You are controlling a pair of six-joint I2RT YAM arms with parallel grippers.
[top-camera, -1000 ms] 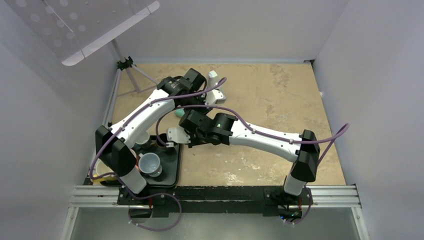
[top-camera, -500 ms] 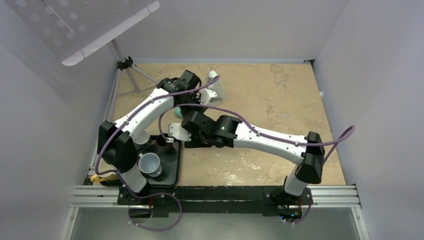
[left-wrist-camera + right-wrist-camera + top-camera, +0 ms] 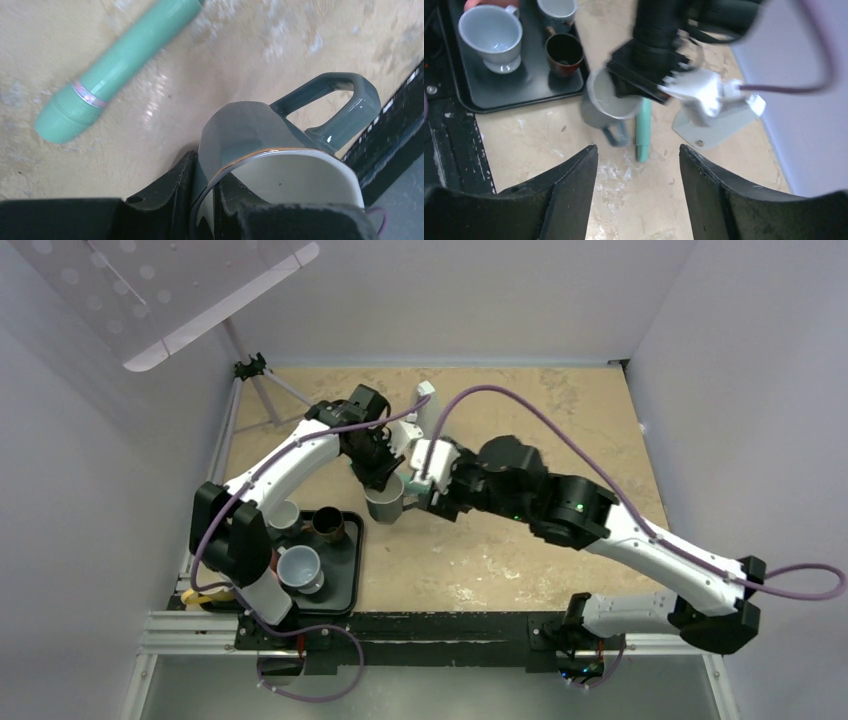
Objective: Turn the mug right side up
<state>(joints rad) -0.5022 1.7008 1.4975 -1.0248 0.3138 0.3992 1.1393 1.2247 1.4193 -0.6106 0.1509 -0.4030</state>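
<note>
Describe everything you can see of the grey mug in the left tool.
The glossy grey ceramic-looking mug has faceted sides, a squared loop handle, a cream inside and a thin gold line on its rim. Its mouth faces roughly up. The left tool pinches its wall, one finger inside, one outside. It is beside the black tray, near the mint-green cylinder; whether its base touches the table is unclear.
</note>
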